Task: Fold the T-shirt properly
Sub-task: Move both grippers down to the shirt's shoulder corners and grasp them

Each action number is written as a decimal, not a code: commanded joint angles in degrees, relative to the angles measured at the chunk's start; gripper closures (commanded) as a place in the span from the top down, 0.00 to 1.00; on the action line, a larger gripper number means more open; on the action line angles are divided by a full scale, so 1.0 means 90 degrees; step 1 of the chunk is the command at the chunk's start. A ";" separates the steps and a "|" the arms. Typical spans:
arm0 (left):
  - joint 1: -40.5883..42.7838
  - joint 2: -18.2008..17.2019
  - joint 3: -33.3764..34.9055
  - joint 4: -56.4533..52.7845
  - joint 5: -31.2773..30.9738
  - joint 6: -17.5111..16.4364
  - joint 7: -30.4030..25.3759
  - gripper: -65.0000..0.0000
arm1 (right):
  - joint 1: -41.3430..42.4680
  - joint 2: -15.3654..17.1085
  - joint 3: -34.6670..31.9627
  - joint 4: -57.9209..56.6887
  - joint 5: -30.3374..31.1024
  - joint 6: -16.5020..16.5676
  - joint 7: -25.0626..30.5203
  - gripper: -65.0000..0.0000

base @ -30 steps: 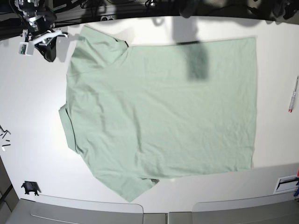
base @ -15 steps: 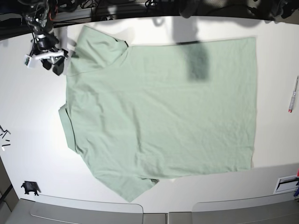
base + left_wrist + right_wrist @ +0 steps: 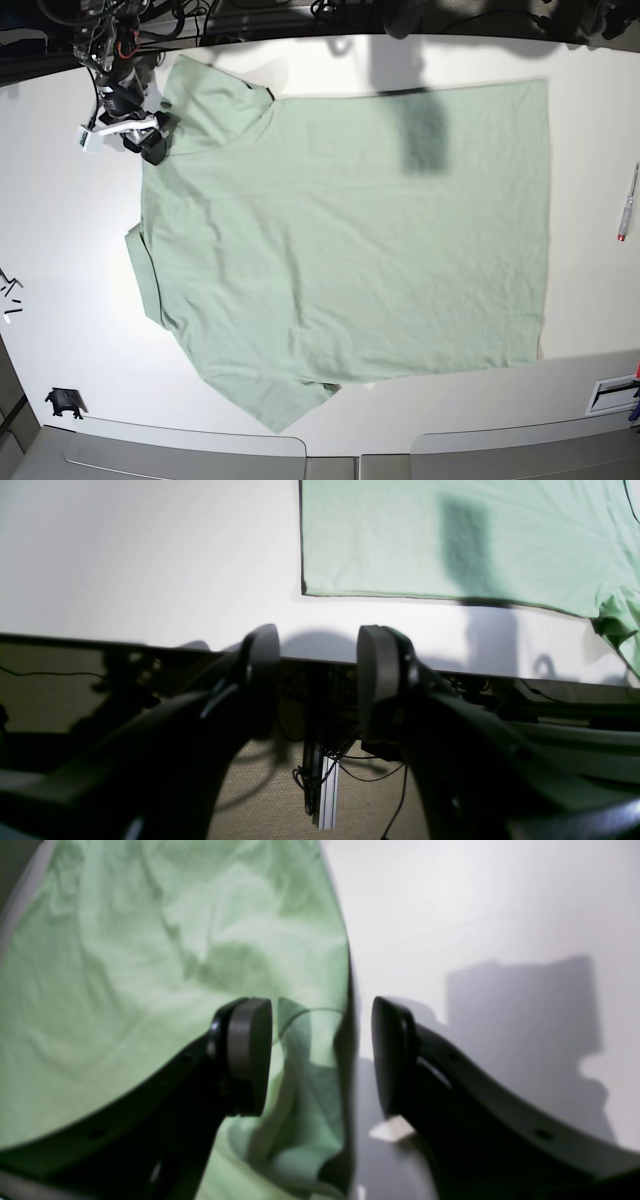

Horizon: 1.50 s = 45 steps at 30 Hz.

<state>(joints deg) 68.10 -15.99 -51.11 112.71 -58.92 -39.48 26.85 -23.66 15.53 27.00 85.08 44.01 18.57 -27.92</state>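
The T-shirt (image 3: pixel 340 240) lies spread flat across the white table (image 3: pixel 60 250), one sleeve at its upper-left corner in the base view, where the right tool (image 3: pixel 320 1055) stands parted and empty, one pad over the sleeve hem and the other over bare table. The left tool (image 3: pixel 317 680) hangs parted and empty beyond the table's edge, well apart from the cloth. Closing too high would likely pinch nothing, and catching only one layer could drag the sleeve into a bunched fold.

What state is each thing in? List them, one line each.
T-shirt: spread flat, unfolded, on the white table.
Right gripper: open, straddling the sleeve edge.
Left gripper: open, empty, off the table's edge.
Pen: lying on the table, clear of the shirt.
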 commanded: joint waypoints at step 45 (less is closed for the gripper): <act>-0.2594 0.0078 0.0199 -0.2339 -0.0299 0.0627 0.0969 0.39 | 0.0141 -0.0296 -0.0005 0.0053 0.0306 0.0607 -0.0338 0.00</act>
<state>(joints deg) 44.23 -14.48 -48.97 91.11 -60.25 -33.21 36.40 -22.57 12.21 26.72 84.75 46.11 23.00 -31.86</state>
